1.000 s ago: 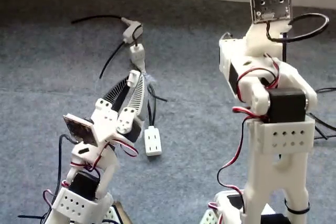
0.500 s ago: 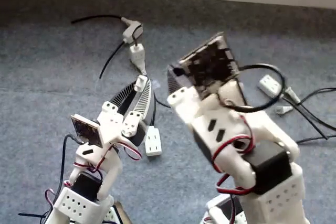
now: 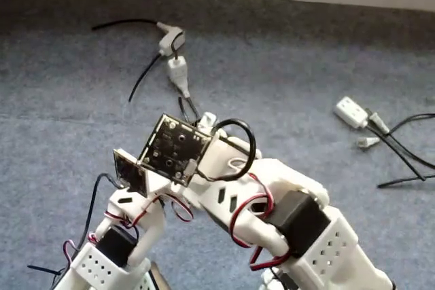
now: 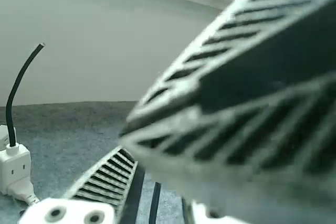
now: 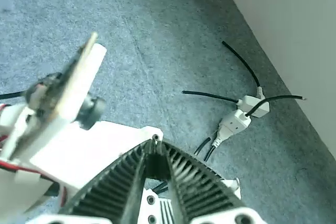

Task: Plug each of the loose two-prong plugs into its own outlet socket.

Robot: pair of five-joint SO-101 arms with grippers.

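I log two pairs. Right side: white outlet socket (image 3: 351,112), flat; small two-prong plug (image 3: 367,142) loose just beside. Far side: second white socket (image 3: 177,70), white plug (image 3: 170,37) at its end, seating unclear.

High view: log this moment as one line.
arms: right arm crossed over left arm | right gripper: shut | white socket, loose plug: apart on carpet, right side | far socket: on carpet beyond arms

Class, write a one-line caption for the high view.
One arm leans across the other above grey carpet; a loose socket and plug lie apart nearby.
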